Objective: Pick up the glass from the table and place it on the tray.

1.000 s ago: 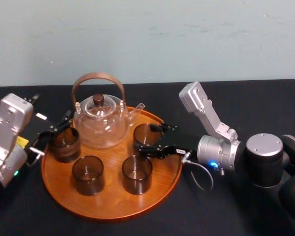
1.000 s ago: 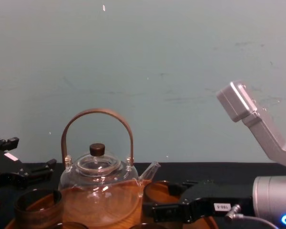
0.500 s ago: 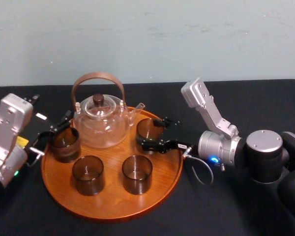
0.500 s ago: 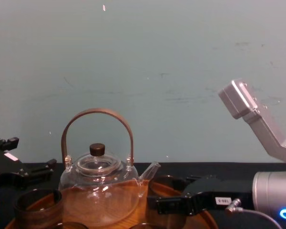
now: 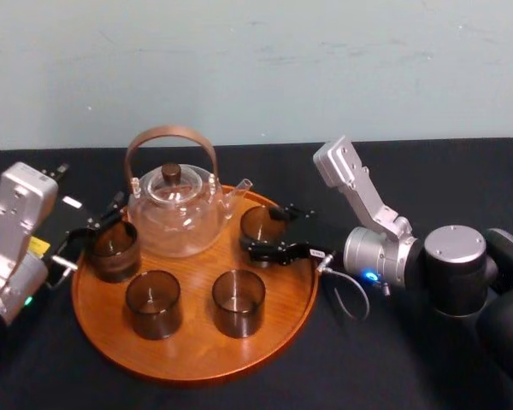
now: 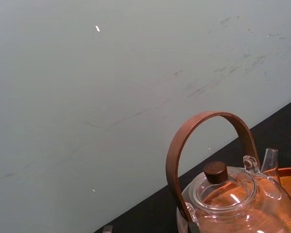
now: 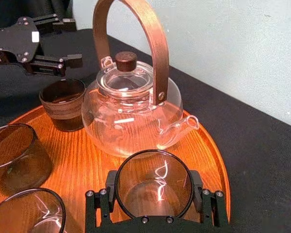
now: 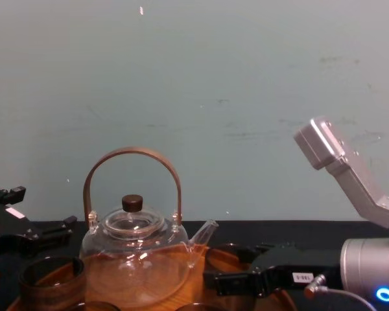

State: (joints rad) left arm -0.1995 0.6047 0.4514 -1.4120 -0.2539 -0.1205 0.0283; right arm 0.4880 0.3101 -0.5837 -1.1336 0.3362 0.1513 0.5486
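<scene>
The round orange-brown tray (image 5: 197,354) lies on the black table (image 5: 385,367). A glass (image 5: 260,225) stands low over the tray's back right, by the teapot's spout, with my right gripper (image 5: 272,232) shut on it. In the right wrist view the glass (image 7: 153,194) sits between both black fingers (image 7: 111,182) of the right gripper (image 7: 153,187). Three more dark glasses stand on the tray: left (image 5: 114,249), front left (image 5: 152,303) and front middle (image 5: 238,301). My left gripper (image 5: 92,229) hangs open at the tray's left edge beside the left glass (image 7: 63,103), holding nothing.
A clear glass teapot (image 5: 173,212) with a brown arched handle and wooden knob stands at the tray's back, close to the held glass. A pale wall rises behind the table. Black cloth lies bare to the right of the tray and in front of it.
My right gripper has shifted the held glass a little back and to the right, closer to the tray's rim. The left arm and the other glasses have stayed put.
</scene>
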